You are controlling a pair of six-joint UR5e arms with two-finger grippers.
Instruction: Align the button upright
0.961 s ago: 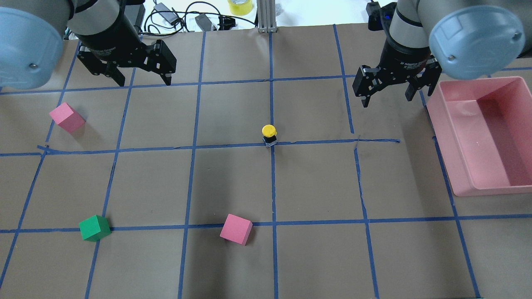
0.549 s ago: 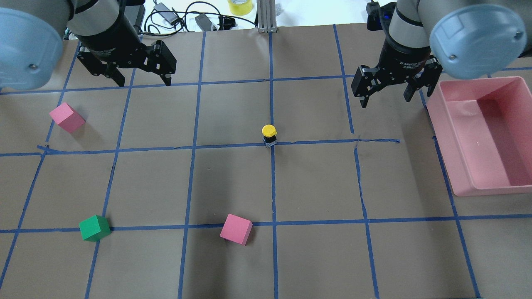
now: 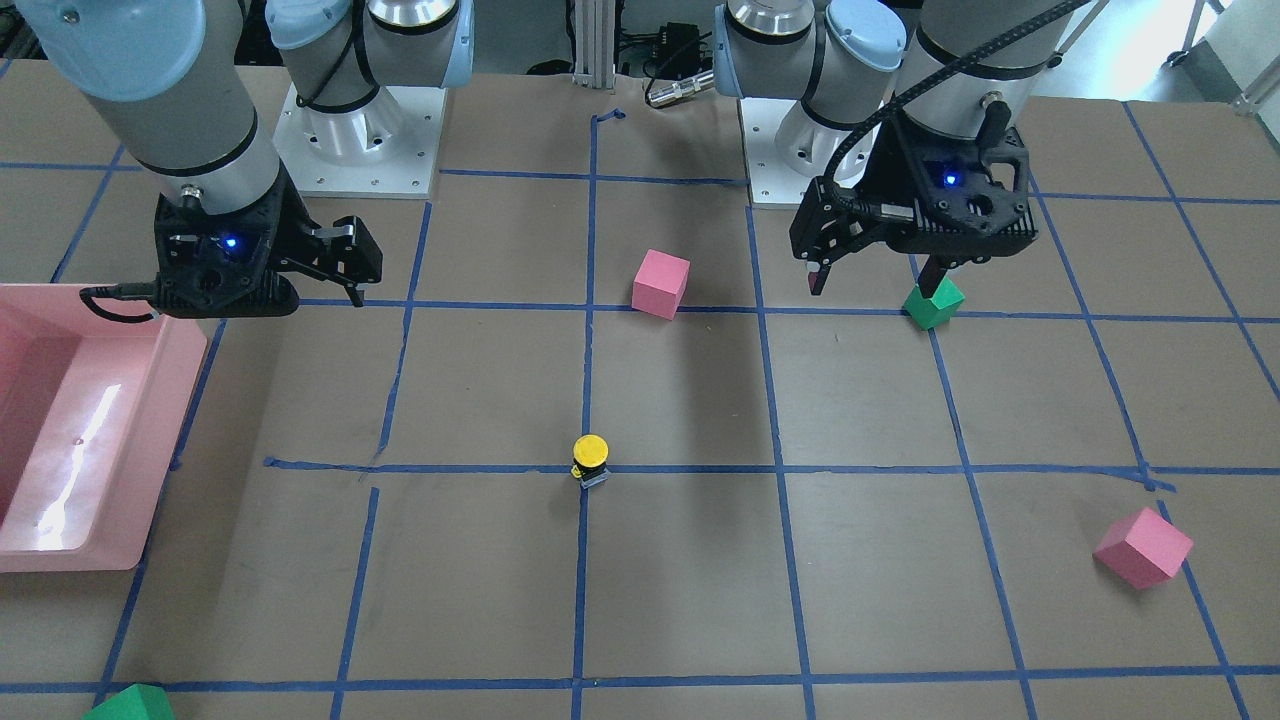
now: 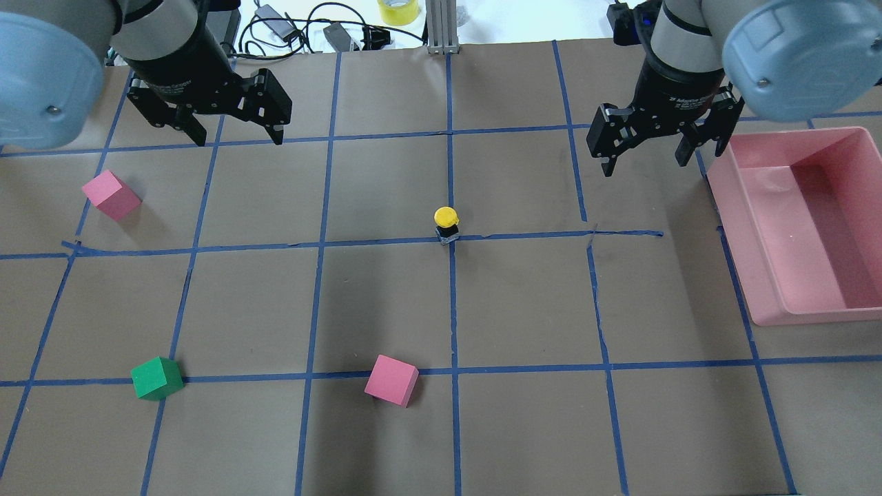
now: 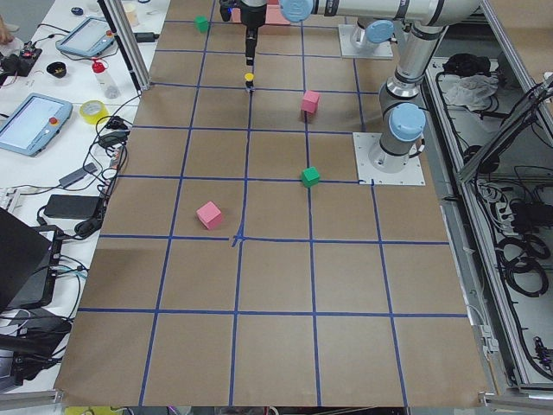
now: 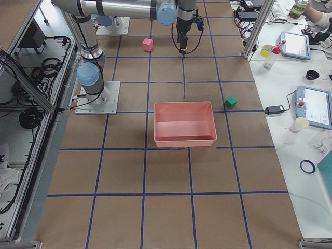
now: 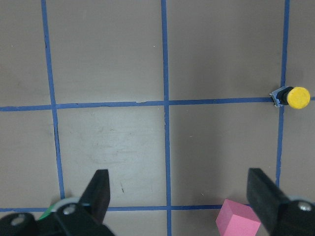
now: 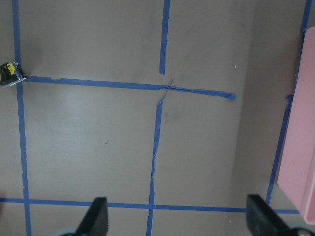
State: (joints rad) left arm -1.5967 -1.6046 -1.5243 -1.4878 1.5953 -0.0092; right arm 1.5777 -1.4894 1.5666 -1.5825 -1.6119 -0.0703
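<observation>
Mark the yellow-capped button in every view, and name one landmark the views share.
Exterior front-facing: the button is at centre, slightly low.
Overhead exterior: near centre.
Exterior left: near the top, left of centre.
Exterior right: cannot make it out.
Left wrist: right edge, above the middle.
Right wrist: left edge, upper part.
Landmark: the blue tape crossing it stands on.

In the right wrist view the button is cut off by the left edge and the pink bin by the right edge, and in the left wrist view the bottom edge cuts off part of a pink cube.
</observation>
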